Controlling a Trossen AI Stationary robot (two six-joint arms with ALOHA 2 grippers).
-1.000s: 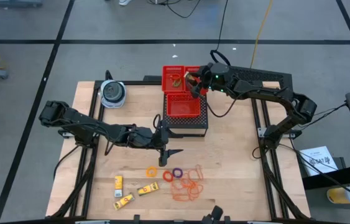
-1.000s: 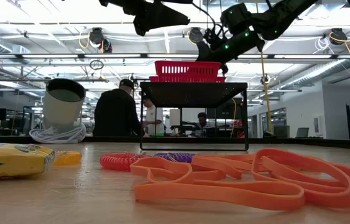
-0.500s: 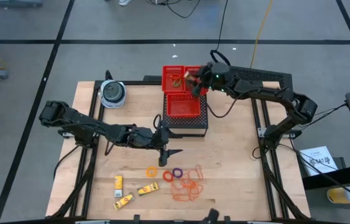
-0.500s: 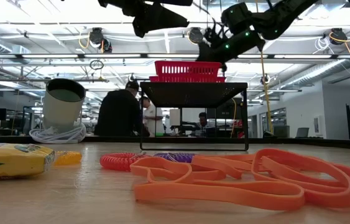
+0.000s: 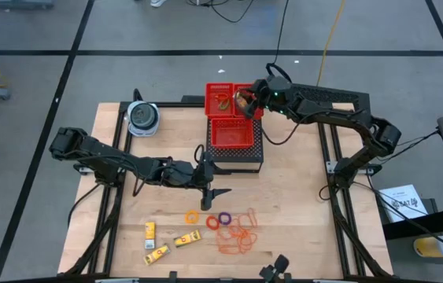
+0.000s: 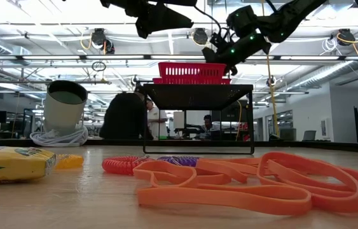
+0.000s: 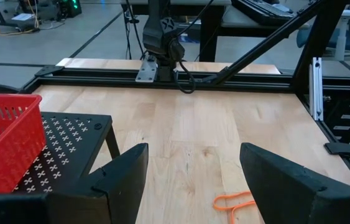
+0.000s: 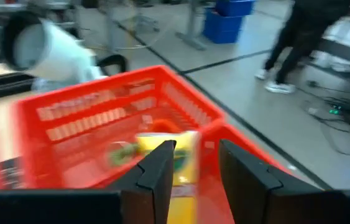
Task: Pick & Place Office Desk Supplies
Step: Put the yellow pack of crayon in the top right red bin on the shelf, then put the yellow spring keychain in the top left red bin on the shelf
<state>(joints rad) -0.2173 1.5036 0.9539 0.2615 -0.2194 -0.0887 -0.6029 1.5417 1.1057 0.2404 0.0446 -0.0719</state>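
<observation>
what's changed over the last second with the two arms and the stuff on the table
The right gripper shifted slightly over the back red baskets, its fingers narrowing around a yellow packet. The left gripper, open, the rings and rubber bands stayed put.

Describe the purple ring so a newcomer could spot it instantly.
Look at the wooden table, near its front edge, where the loose rings lie beside the orange rubber bands. The purple ring lies right of the red ring and is the only purple item.
</observation>
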